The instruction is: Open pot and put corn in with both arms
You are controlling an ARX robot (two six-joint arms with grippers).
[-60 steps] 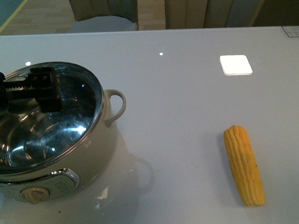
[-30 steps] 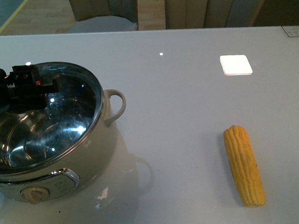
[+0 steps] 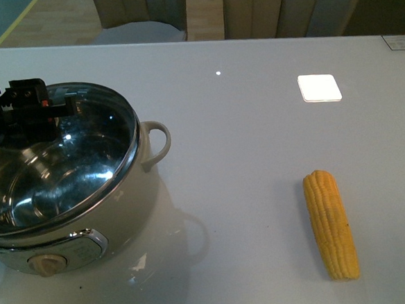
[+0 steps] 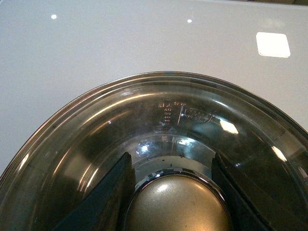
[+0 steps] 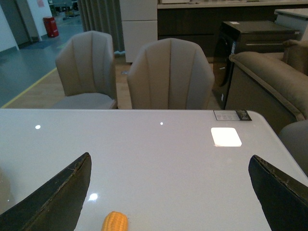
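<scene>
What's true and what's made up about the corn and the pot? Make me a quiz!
1. The corn cob lies on the table, outside the pot. True.
2. The right gripper holds the corn cob. False: it is open and empty.
3. The left gripper has its fingers on either side of the knob of the glass lid. True.
4. Two corn cobs are on the table. False: there is only one.

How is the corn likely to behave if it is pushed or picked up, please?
The corn looks stiff, so it probably lifts without sagging. Round and tapered on the glossy table, it may roll if nudged sideways.
</scene>
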